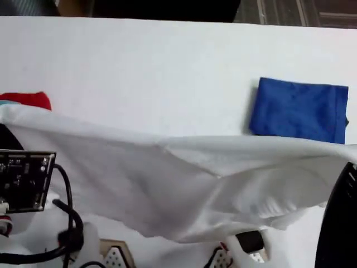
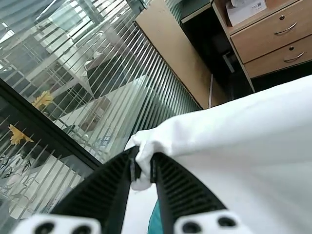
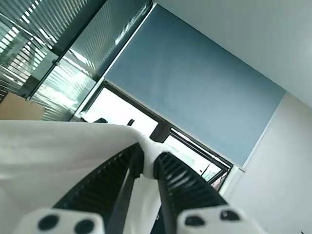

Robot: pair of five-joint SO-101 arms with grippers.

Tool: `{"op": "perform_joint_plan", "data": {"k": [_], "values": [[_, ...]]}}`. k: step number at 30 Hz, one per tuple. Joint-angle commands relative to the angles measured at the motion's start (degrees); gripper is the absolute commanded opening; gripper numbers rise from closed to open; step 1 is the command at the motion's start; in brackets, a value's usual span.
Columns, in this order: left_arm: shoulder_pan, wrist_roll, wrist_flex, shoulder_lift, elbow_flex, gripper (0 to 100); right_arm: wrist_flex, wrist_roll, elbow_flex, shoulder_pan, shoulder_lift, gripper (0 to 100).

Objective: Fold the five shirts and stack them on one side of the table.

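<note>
My left fingers (image 2: 109, 187) and right fingers (image 3: 187, 187) each clench a bunched corner of the white shirt (image 1: 184, 184), stretched across the lower frame above the desk (image 1: 167, 61); light, limp cloth, so I judge corners the best hold. Folded blue shirt (image 1: 298, 111) lies beyond, right

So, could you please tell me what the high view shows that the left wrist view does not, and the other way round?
High view: the folded blue shirt lying on the table, and a red cloth on the table's other side. Left wrist view: the left end effector shut on a bunched corner of the white shirt, with wooden drawers behind. Both: the white shirt, held up.
</note>
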Motion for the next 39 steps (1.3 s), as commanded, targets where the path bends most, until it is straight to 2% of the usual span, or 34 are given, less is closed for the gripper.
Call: {"op": "perform_joint_plan", "data": {"k": [1, 10, 20, 26, 31, 34, 39], "values": [[-0.5, 0.4, 0.6, -0.1, 3.6, 3, -1.4, 0.0, 0.4, 0.4, 0.5, 1.9], [-10.5, 0.3, 0.7, -0.2, 5.3, 3, -1.0, 0.0, 0.4, 0.4, 0.4, 1.9], [-10.5, 0.4, 0.5, 0.4, 5.4, 3, -1.1, -0.1, 3.6, 0.0, 0.5, 1.9], [-10.4, 0.4, -1.9, 0.5, 9.6, 3, -5.0, -0.2, 18.0, 0.0, 0.5, 2.0], [-10.1, 0.4, -14.6, 0.6, 23.9, 3, -14.3, -0.2, 34.2, 0.0, 0.6, 2.0], [-6.2, 0.4, -21.9, 3.1, 30.1, 2, -22.5, -0.2, 47.7, 0.0, 0.6, 2.0], [2.2, 0.4, -28.0, 14.5, 33.2, 2, -37.1, -0.2, 69.7, 0.0, 0.7, 2.0]]}}
